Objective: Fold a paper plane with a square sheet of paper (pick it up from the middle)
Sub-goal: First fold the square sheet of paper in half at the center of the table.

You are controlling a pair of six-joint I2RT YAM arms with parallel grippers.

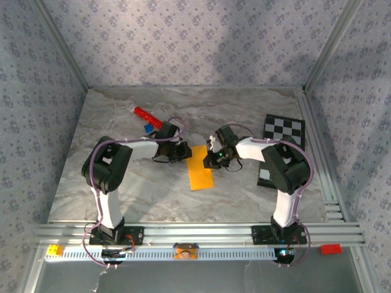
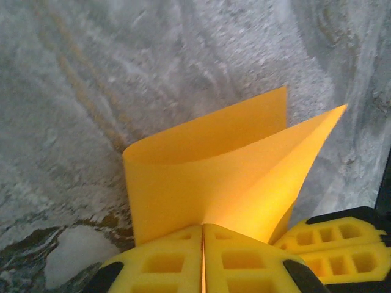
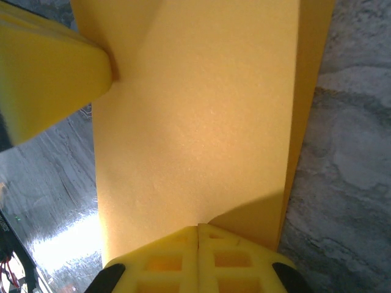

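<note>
Folded square sheet of paper [image 1: 200, 174] spanned the gap between the arms; left gripper [image 2: 203, 259] and right gripper [image 3: 197, 256] were each clamped on one edge of it.

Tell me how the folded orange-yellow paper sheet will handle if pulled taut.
Probably floppy: the thin folded orange-yellow paper sheet curls open beyond the shut left gripper. Likely very light, being so thin. With the shut right gripper pinching it too, a hard pull may tear or crease it.
</note>
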